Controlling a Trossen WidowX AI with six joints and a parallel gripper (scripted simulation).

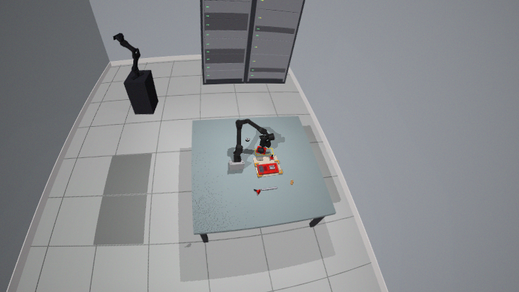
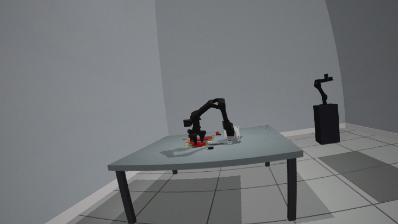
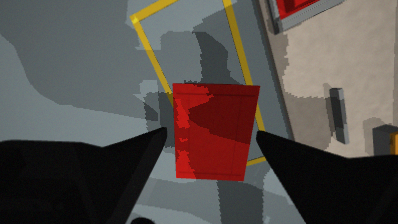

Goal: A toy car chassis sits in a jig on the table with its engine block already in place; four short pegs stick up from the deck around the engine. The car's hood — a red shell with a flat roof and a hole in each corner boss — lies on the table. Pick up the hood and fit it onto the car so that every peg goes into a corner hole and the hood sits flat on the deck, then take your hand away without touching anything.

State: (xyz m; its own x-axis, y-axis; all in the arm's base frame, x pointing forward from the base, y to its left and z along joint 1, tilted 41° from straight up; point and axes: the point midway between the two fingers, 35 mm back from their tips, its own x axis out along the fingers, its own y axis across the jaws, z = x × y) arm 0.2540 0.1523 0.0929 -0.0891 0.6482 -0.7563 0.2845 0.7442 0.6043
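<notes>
The hood (image 1: 258,147) (image 2: 199,144) (image 3: 215,142) is a red shell with a flat roof. It lies on the table, partly over a yellow outline (image 3: 146,45). My gripper (image 2: 198,141) (image 3: 211,133) is open and points down, with one fingertip on each side of the hood in the wrist view. No contact with the hood shows there. The red chassis (image 1: 268,169) sits in the cream jig (image 3: 310,65), beside the hood, with grey engine parts on its deck. The pegs and the corner holes are too small or hidden to make out.
A red part (image 3: 300,6) stands in a grey holder on the jig. Orange corner blocks edge the chassis. A small black round part (image 1: 247,139) (image 2: 210,148) lies near the hood. A red-ended tool with a silver rod (image 1: 269,188) and a small orange piece (image 1: 291,181) lie beyond the jig.
</notes>
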